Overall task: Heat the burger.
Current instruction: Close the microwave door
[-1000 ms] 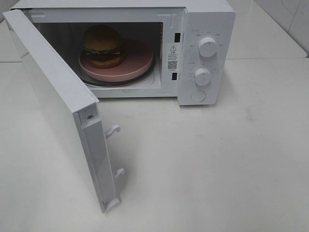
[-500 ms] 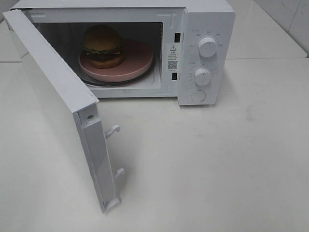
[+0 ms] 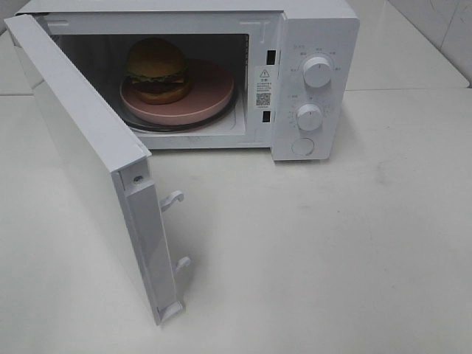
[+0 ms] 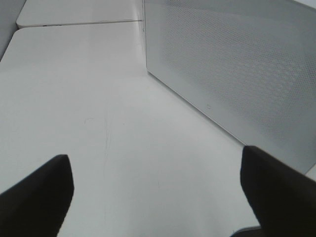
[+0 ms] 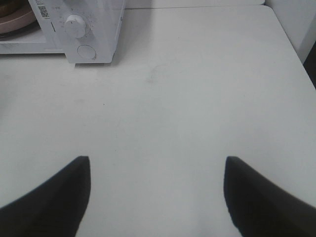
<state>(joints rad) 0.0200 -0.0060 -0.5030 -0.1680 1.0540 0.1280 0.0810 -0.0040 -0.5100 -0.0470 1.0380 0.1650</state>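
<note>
While the burger [image 3: 155, 70] is seated on the pink plate [image 3: 210, 92] inside the white microwave [image 3: 317, 29], whose door [image 3: 81, 140] is swung wide, both arms are held above the tabletop [image 3: 332, 243]. The left end effector [image 4: 155, 160] is spread open, nothing gripped, beside the door's perforated face. The right end effector [image 5: 157, 160] is likewise spread open and empty, pointed at the bare tabletop to the right of the two-knob control panel [image 3: 313, 96]. A warning triangle and a QR code are shown on a label [image 3: 264, 87]; its writing cannot be read.
</note>
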